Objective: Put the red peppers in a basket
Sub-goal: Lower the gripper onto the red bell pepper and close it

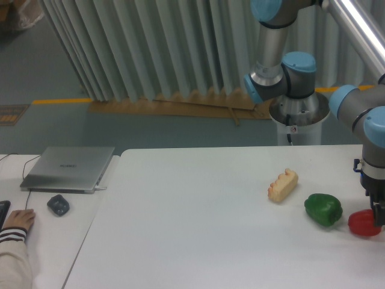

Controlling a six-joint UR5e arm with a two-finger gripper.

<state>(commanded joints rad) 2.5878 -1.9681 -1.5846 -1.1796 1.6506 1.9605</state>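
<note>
Resting at the far left edge, a person's hand (20, 219) is lying on a side desk, with a dark mouse (58, 205) just beside it and a closed laptop (68, 168) sitting a little behind. Moving right, the white table (198, 241) is stretching across the view. A beige ridged bread piece (283, 185) is lying on it, then a green pepper (323, 209) is sitting near that, and the red pepper (363, 222) is sitting just beside the green one, at the right border of the view. No basket is showing anywhere in this view.

The gripper (378, 214) is hanging at the red pepper's right side, partly cut off by the picture edge. One dark finger is overlapping the pepper's right flank, but I cannot tell how wide the fingers are standing or whether they are gripping anything.

The red pepper is looking glossy and rounded with lobes, so I am judging it light but slippery, and likely to roll or squirt out under an off-centre pinch. Taking hold across the widest part of the body, with the fingers settling into the grooves between lobes, is seeming safest; the small stem is looking too slight to grip. The green pepper close by is leaving little room on that side.
</note>
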